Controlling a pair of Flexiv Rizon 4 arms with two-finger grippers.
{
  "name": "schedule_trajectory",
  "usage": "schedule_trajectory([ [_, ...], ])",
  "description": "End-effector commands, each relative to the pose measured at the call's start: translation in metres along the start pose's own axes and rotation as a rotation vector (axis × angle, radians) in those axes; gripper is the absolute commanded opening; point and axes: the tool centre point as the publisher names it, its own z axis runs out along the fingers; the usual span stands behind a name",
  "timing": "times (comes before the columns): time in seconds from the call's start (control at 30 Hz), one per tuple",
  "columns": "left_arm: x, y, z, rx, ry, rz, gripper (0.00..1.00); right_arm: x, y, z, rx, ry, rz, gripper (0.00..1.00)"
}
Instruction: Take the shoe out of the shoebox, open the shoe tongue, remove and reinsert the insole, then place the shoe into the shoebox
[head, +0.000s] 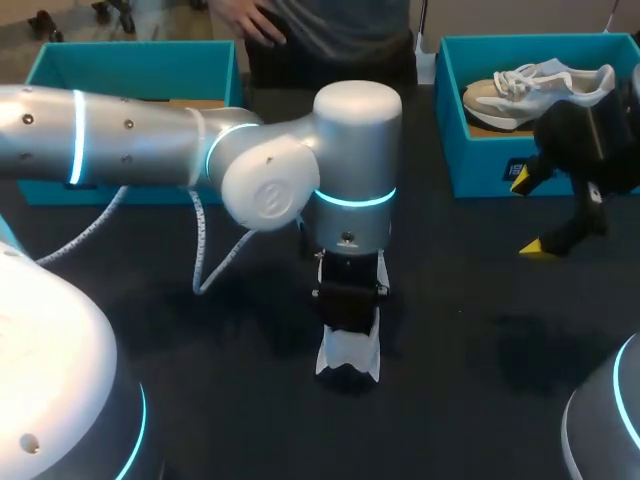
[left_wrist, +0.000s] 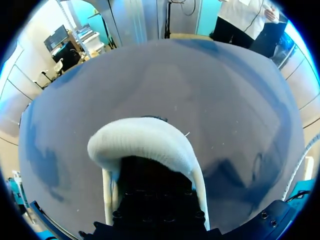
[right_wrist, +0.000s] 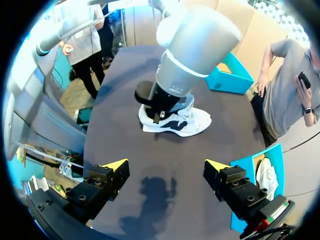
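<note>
1. Your left arm (head: 350, 130) is silver-grey, built of rounded cylinders, with glowing cyan rings at the joints and small dark screws.
2. A pale braided cable (head: 198, 245) loops beneath it.
3. Your right gripper (right_wrist: 166, 165) is blocky and black, yellow-tipped.

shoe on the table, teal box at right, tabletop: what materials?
Shoe: white fabric-looking upper with dark panels, likely mesh or synthetic; weave not resolvable. Box: teal, matte, thin straight walls, probably cardboard. Table: dark, matte, soft shadows; cloth or laminate, unclear.
</note>
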Motion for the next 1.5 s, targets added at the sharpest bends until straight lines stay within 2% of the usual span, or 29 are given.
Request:
schedule_trajectory([
  [0.03, 0.002, 0.001, 0.017, -0.095, -0.016, -0.001, 0.0, -0.002, 0.001, 0.002, 0.004, 0.002, 0.002, 1.0],
  [0.3, 0.005, 0.027, 0.02, -0.223, -0.011, 0.016, 0.0, -0.002, 0.001, 0.002, 0.004, 0.002, 0.002, 1.0],
  [0.53, 0.009, 0.057, 0.016, -0.284, -0.004, 0.027, 0.0, -0.002, 0.001, 0.002, 0.004, 0.002, 0.002, 1.0],
  [0.73, 0.008, 0.073, 0.01, -0.321, -0.013, 0.025, 0.0, -0.002, 0.001, 0.002, 0.004, 0.002, 0.002, 1.0],
  [0.83, 0.009, 0.071, -0.002, -0.33, -0.04, 0.018, 0.0, -0.002, 0.001, 0.002, 0.004, 0.002, 0.002, 1.0],
  [1.07, 0.008, 0.048, -0.04, -0.374, -0.084, 0.052, 0.0, -0.002, 0.001, 0.002, 0.004, 0.002, 0.002, 1.0],
  [1.17, 0.005, 0.038, -0.052, -0.36, -0.087, 0.08, 0.0, -0.002, 0.001, 0.002, 0.004, 0.002, 0.002, 1.0],
  [1.33, -0.002, 0.023, -0.056, -0.286, -0.094, 0.116, 0.0, -0.002, 0.001, 0.002, 0.004, 0.002, 0.002, 1.0],
  [1.5, -0.008, 0.015, -0.039, -0.202, -0.104, 0.138, 0.0, -0.002, 0.001, 0.002, 0.004, 0.002, 0.002, 1.0],
])
